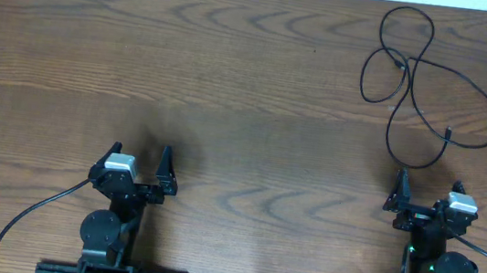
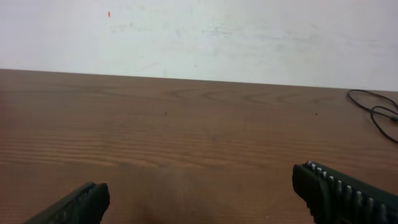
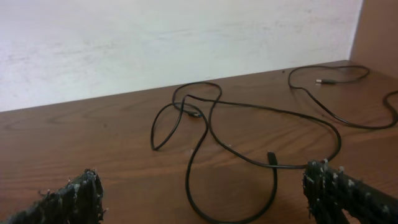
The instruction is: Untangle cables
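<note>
left gripper wide open, right gripper likewise, empty

A dark brown wood-grain tabletop fills the overhead view under soft, even light. A faintly scuffed white wall rises along its far edge at 12 o'clock and bears a tiny red mark toward 11 o'clock. A light brown wooden side panel stands at 2 o'clock.
</note>
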Controlling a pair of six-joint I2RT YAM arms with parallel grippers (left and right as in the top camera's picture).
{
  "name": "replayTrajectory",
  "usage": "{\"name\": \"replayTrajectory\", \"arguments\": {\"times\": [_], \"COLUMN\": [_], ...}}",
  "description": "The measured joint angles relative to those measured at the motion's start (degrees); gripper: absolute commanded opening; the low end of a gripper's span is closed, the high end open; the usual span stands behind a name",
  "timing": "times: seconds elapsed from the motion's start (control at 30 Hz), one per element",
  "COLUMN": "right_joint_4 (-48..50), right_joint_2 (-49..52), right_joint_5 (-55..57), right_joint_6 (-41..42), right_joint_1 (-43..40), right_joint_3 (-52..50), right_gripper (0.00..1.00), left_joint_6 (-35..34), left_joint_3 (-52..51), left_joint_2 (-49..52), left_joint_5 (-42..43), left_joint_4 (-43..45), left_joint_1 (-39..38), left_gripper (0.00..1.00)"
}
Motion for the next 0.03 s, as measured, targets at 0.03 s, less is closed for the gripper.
{"name": "replayTrajectory", "arguments": {"times": [0.03], "right_joint_4": [0.0], "right_joint_2": [0.0], "right_joint_5": [0.0], "right_joint_6": [0.0], "right_joint_1": [0.0], "right_joint_3": [0.0], "right_gripper": [0.99], "left_joint_6": [0.0], "left_joint_3": [0.0], "left_joint_2": [0.0], "left_joint_5": [0.0], "left_joint_4": [0.0], "left_joint_1": [0.0], "left_gripper": [0.99]}}
